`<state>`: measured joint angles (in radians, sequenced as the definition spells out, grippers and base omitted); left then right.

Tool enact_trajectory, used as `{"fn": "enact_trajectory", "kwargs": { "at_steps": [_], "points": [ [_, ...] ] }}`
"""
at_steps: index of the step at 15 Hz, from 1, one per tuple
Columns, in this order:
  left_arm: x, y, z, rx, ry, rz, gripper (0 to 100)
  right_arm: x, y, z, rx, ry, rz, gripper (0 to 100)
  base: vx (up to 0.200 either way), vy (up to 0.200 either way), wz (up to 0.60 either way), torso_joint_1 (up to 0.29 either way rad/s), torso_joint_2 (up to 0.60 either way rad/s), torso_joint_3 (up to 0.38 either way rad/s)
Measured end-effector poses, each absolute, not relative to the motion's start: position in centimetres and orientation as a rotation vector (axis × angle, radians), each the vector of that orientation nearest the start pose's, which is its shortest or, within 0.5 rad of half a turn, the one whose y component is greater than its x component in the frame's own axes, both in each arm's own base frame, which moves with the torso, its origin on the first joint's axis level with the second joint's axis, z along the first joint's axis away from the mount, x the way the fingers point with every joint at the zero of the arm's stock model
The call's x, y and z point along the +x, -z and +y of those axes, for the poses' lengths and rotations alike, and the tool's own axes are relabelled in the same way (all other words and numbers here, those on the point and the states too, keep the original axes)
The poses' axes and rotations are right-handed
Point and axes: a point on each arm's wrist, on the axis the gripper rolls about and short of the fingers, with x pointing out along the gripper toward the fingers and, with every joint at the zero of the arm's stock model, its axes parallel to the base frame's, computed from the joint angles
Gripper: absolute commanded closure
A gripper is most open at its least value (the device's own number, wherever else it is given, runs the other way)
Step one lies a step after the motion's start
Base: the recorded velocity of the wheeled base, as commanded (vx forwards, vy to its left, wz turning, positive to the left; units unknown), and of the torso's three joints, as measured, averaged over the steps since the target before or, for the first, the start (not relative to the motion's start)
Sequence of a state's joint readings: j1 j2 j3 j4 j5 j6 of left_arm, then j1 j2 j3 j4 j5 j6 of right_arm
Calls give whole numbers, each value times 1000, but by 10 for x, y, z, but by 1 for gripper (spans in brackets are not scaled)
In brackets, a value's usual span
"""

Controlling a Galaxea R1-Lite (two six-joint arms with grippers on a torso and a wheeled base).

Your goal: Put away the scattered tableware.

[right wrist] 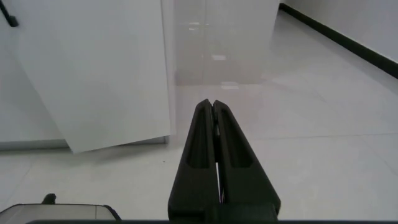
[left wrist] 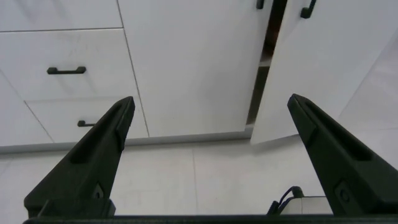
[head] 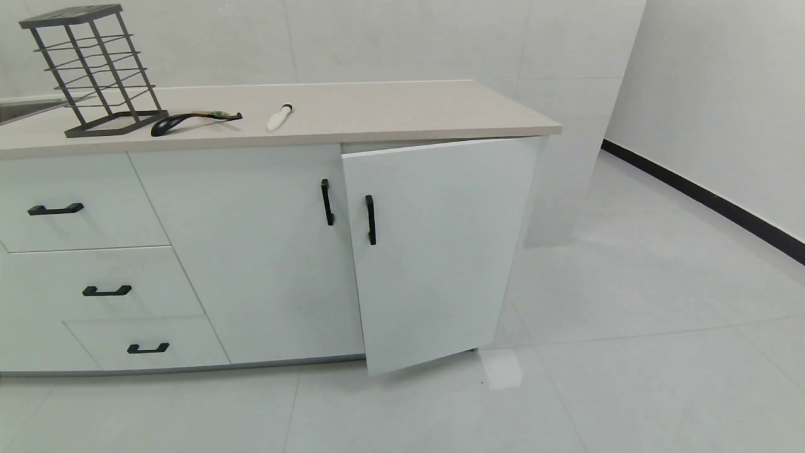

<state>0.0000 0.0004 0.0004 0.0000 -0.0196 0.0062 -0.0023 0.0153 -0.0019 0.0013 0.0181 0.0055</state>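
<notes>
On the beige countertop (head: 390, 110) lie a black ladle (head: 188, 119) with a wooden-toned handle and a small white utensil (head: 279, 117) with a dark tip. A dark wire rack (head: 94, 69) stands at the counter's left end, beside the ladle. My left gripper (left wrist: 208, 106) is open and empty, held low over the floor and facing the drawers and cabinet doors. My right gripper (right wrist: 213, 106) is shut with nothing between its fingers, low over the floor near the open door.
The right cabinet door (head: 440, 245) with its black handle (head: 370, 219) hangs partly open into the floor space. White drawers (head: 75, 207) with black pulls fill the left. A sink edge (head: 25, 108) shows far left. Bare tiled floor (head: 629, 314) stretches right to a wall.
</notes>
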Motion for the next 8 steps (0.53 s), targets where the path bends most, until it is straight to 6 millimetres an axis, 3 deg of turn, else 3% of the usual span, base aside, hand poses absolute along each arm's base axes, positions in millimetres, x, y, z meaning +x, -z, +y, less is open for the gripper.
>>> {"fn": "enact_trajectory", "kwargs": {
  "at_steps": [1,4,5,8],
  "points": [
    [-23,-75,0,6,20,0,0,-22,-76,0,11,-16,14,100,0,200,0,-2,-2,2],
    [-23,-75,0,7,20,0,0,-22,-76,0,12,-16,11,100,200,200,0,2,6,1],
    [-23,-75,0,7,20,0,0,-22,-76,0,11,-15,11,100,200,0,600,-2,-2,2],
    [-23,-75,0,7,20,1,0,-22,-76,0,0,-12,10,100,0,0,600,4,2,1]
  ]
}}
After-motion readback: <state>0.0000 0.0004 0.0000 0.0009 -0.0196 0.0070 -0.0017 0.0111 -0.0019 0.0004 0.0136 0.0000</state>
